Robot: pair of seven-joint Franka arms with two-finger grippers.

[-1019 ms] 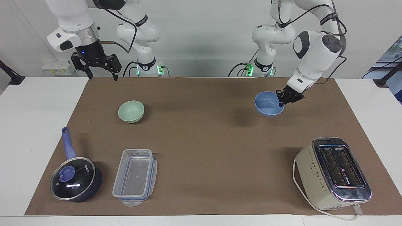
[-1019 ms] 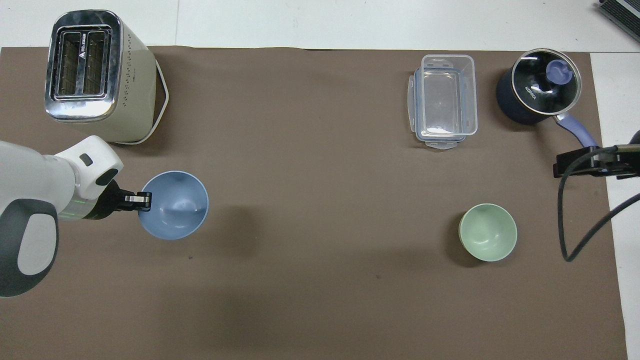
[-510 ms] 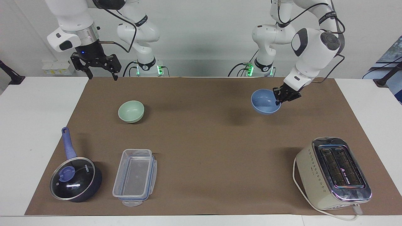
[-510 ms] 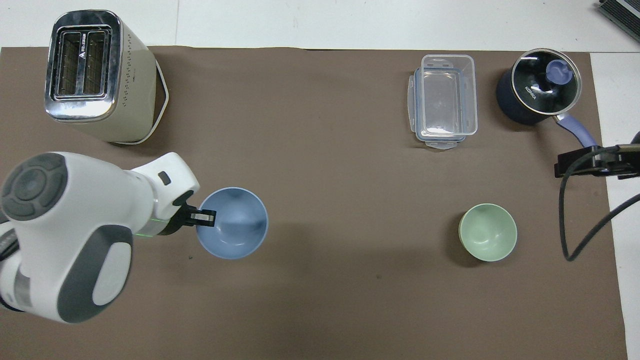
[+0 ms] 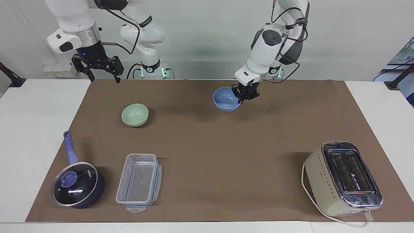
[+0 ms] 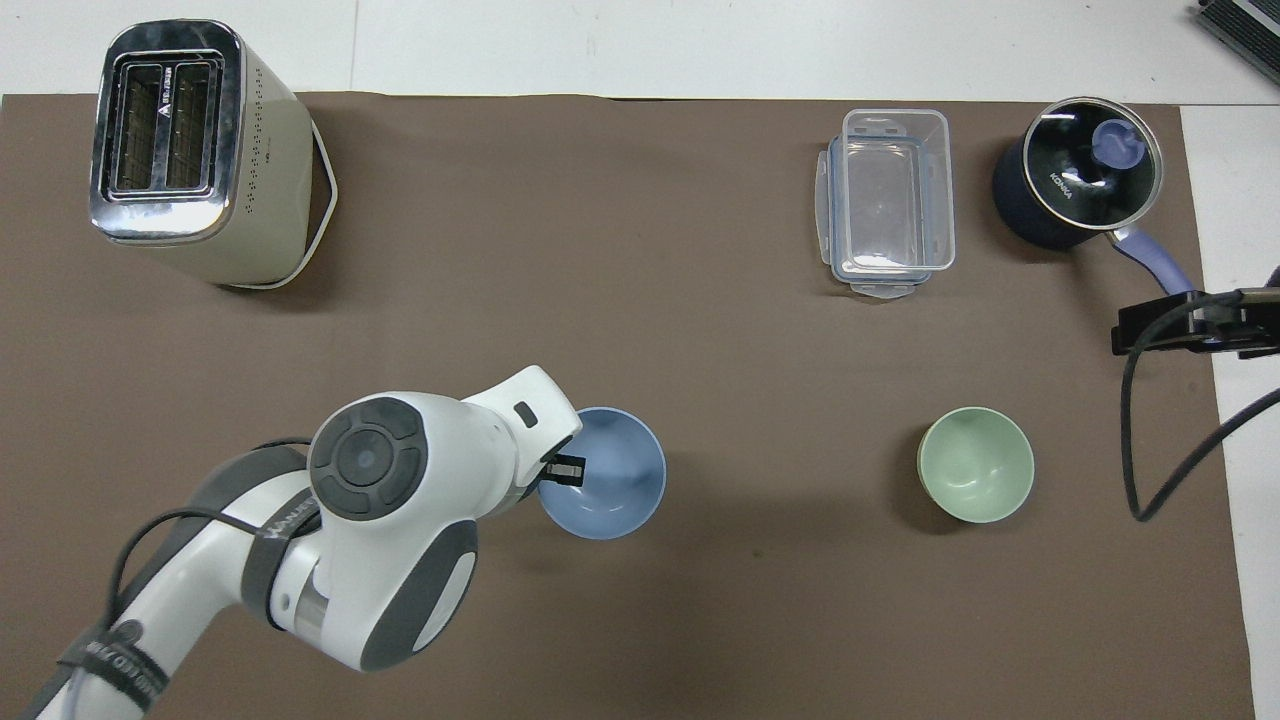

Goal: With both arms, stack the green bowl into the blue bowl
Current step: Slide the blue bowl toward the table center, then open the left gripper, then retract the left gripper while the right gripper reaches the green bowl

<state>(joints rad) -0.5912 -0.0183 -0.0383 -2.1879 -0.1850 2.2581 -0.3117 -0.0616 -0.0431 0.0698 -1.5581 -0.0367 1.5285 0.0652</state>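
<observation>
Facing view: left hand (image 5: 241,97) pinches the blue bowl (image 5: 225,99) by its rim above mid-surface, while the right hand (image 5: 97,66), spread, waits. Green bowl (image 5: 135,114) rests toward the right arm's end. Next, seemingly: set blue down, fetch green.

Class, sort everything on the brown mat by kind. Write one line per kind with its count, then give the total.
Bowls: 2, the green bowl on the mat and the blue bowl held over it by the left gripper
Saucepans with lid: 1, the saucepan
Clear plastic containers: 1, the container
Toasters: 1, the toaster
Total: 5
</observation>
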